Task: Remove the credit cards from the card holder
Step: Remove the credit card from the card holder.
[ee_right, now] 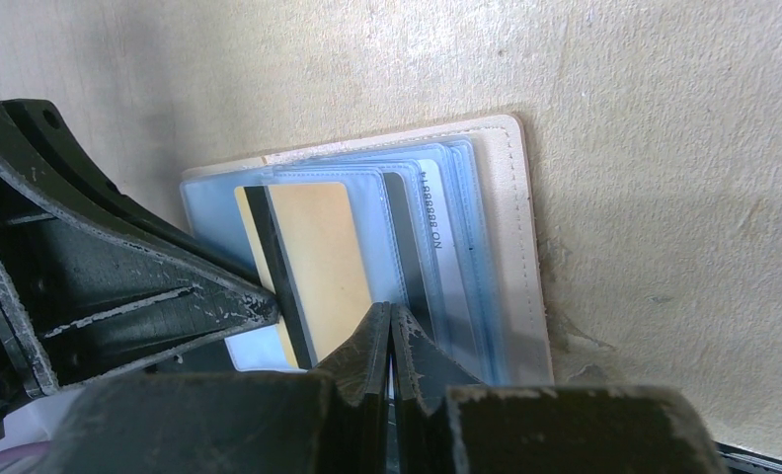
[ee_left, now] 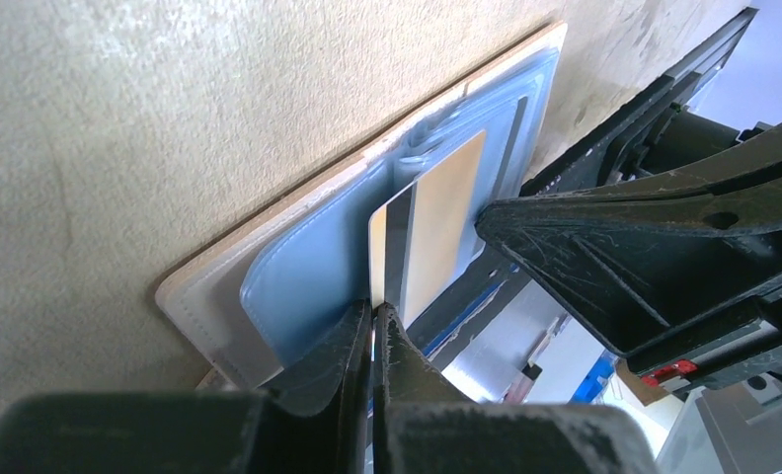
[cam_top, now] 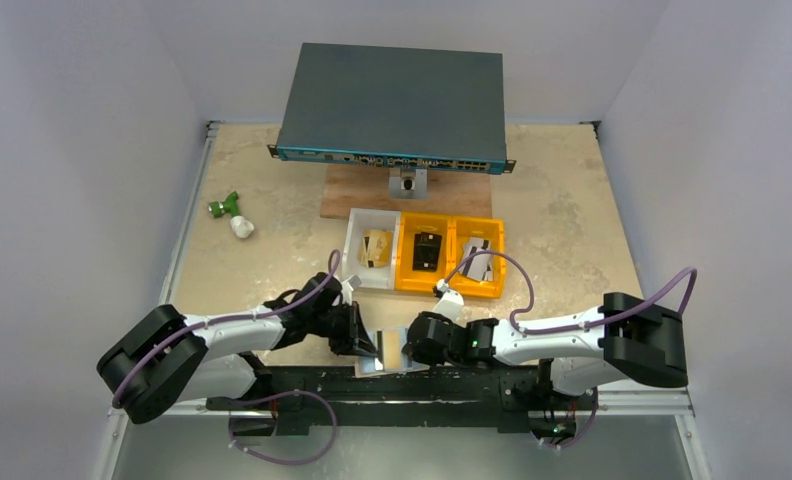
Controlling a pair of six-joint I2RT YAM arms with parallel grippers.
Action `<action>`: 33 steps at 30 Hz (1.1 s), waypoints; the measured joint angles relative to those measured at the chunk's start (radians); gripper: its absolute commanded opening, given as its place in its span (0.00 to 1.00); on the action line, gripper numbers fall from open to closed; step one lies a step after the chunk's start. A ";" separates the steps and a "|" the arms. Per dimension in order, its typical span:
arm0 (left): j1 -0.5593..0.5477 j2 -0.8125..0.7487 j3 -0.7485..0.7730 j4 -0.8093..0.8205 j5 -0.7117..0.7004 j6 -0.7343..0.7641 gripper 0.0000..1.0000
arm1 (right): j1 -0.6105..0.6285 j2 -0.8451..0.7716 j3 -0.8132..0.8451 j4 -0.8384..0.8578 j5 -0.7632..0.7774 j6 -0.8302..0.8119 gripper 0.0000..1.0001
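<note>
Left wrist view: the left tool (ee_left: pixel 372 331) is pinched shut on the near end of a gold card (ee_left: pixel 441 227) with a dark stripe. The card stands partway out of a clear pocket of the card holder (ee_left: pixel 298 267), which lies open, blue sleeves up, at the near edge of the table (ee_right: pixel 664 197) between the two arms. On the right wrist view, the right tool (ee_right: pixel 388 331) is closed to a thin slit over the near edge of the stacked sleeves just beside that card. It looks to be clamping the holder, though what sits between its tips is hard to see. More cards show behind the plastic. This reads as mid-extraction of the first card. To do it well, I'd draw the card straight along the pocket's own line, keeping it flat, not twisted, so the corners don't catch the sleeve. The right tool should bear down on the holder alone, clear of the card. If it nips the card too, the whole holder will likely drag along. Farther out on the top view wait a white bin (cam_top: pixel 353 245) and two orange bins (cam_top: pixel 427 286), and beyond them a grey rack unit (cam_top: pixel 392 100).
</note>
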 measured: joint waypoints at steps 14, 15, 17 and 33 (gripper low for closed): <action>0.005 -0.015 0.000 -0.018 0.000 0.021 0.21 | 0.000 0.014 0.009 -0.005 0.000 -0.006 0.00; 0.005 -0.010 0.000 -0.014 0.000 0.018 0.23 | 0.000 0.016 0.010 -0.006 0.000 -0.007 0.00; 0.005 0.002 0.000 0.000 0.008 0.014 0.25 | 0.000 0.020 0.011 -0.006 0.000 -0.007 0.00; 0.005 0.078 -0.001 0.089 0.039 -0.031 0.00 | 0.000 0.021 0.012 -0.004 -0.008 -0.007 0.00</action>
